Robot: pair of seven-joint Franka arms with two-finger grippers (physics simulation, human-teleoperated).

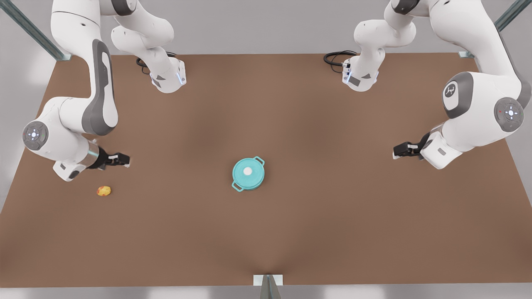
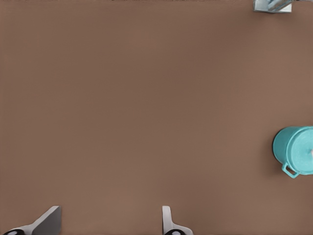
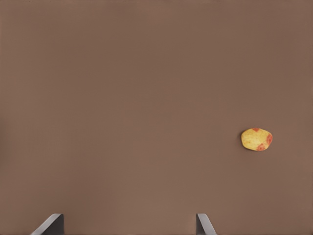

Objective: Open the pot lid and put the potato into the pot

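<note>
The teal pot (image 1: 249, 187) stands at the table's middle, with the pot lid (image 1: 254, 175) resting on it, white knob up. The left wrist view also catches the pot (image 2: 279, 147) and the lid (image 2: 301, 147). The small yellow-orange potato (image 1: 104, 190) lies on the table at the front view's left and appears in the right wrist view as the potato (image 3: 257, 139). My right gripper (image 1: 124, 160) (image 3: 128, 224) hovers open just behind the potato. Far off at the front view's right, my left gripper (image 1: 395, 151) (image 2: 107, 220) is open too, with nothing in it.
The brown table (image 1: 332, 228) stretches wide around the pot. A metal bracket (image 1: 268, 280) sits at its front edge, also seen as the bracket (image 2: 273, 5). Black cables (image 1: 336, 57) lie near the arm bases at the back.
</note>
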